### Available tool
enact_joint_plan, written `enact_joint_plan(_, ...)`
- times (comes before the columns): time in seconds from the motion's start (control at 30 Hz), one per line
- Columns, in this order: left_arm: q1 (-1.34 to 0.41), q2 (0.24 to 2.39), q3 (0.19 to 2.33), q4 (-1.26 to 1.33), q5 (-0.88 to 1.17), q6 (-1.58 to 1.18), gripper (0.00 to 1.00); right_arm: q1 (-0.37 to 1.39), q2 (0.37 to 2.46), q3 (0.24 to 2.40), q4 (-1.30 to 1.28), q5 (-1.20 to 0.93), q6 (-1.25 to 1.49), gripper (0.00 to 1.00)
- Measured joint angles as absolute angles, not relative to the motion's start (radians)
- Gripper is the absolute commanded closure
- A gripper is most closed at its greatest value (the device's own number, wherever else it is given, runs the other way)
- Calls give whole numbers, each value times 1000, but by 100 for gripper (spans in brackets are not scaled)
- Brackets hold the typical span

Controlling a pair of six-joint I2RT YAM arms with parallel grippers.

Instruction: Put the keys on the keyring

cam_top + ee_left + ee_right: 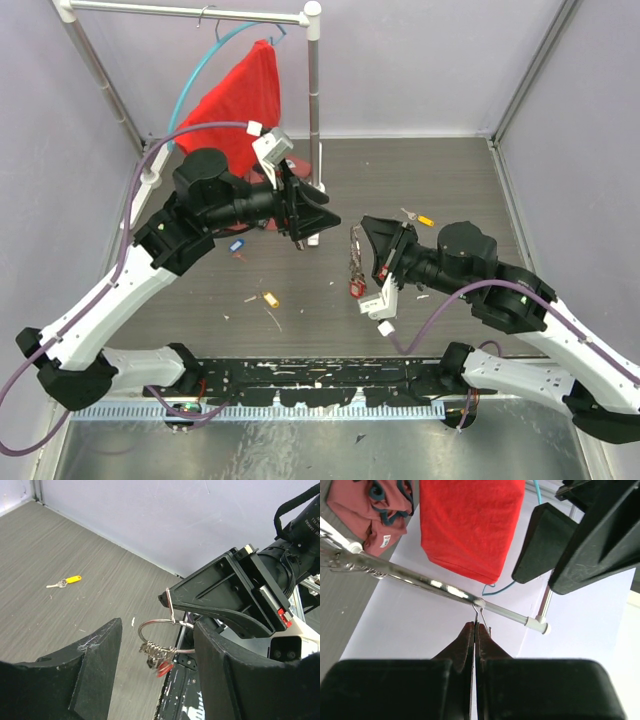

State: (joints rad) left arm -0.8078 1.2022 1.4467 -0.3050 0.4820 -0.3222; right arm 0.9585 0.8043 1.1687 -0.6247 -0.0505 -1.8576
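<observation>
Currently, keyring [156, 620] is pinched by right tool [166, 597]; left tool [322, 229], at ten o'clock, is spread. Keyring should be held steady.

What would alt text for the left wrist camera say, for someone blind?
The right gripper pinches a thin keyring, with a bunch of keys hanging from it. The left gripper, open, frames it; a yellow-tagged key lies farther off on the table.

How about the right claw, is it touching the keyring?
Touching. The left wrist view shows the right gripper pinching the keyring wire at its closed tips.
</observation>
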Motion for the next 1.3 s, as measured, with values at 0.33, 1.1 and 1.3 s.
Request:
enact_joint_plan(0.33, -862, 1253, 1474, -297, 498, -326, 44, 958, 819, 1192, -626, -66, -1866, 99)
enact_joint_plan(1.1, -984, 1336, 1579, -480, 279, -175, 55, 958, 825, 1193, -647, -72, -1869, 99)
enact_joint_plan(1.3, -991, 1349, 1600, -497, 275, -158, 68, 958, 825, 1193, -647, -72, -1869, 99)
